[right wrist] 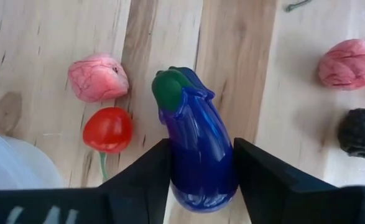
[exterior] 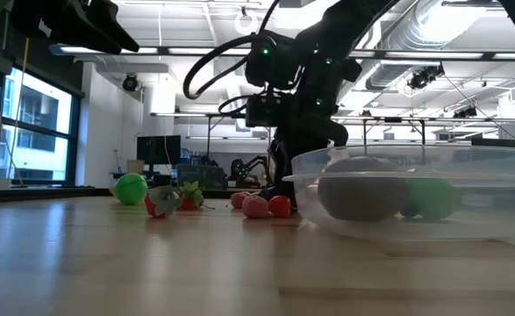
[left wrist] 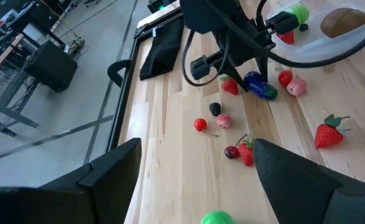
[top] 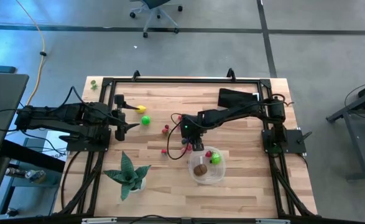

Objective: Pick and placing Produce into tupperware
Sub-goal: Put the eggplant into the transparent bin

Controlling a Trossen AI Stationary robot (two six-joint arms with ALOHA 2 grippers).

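Right gripper [right wrist: 201, 171] clamped on purple eggplant [right wrist: 198, 149] by tupperware [top: 206, 177] — left gripper [left wrist: 194, 180] open, idle.

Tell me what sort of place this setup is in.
Most likely a robotics lab or workshop. The wooden table stands on a bare concrete floor with an office chair nearby, and the low view shows exposed ceiling ducts and desks with monitors behind it.

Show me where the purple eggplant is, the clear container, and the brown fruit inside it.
purple eggplant [right wrist: 198, 149], right wrist view, middle of its glossy purple body.
clear container [top: 217, 175], high view, bare rim on the lower right side.
brown fruit [top: 199, 168], high view, centre of its rounded top.
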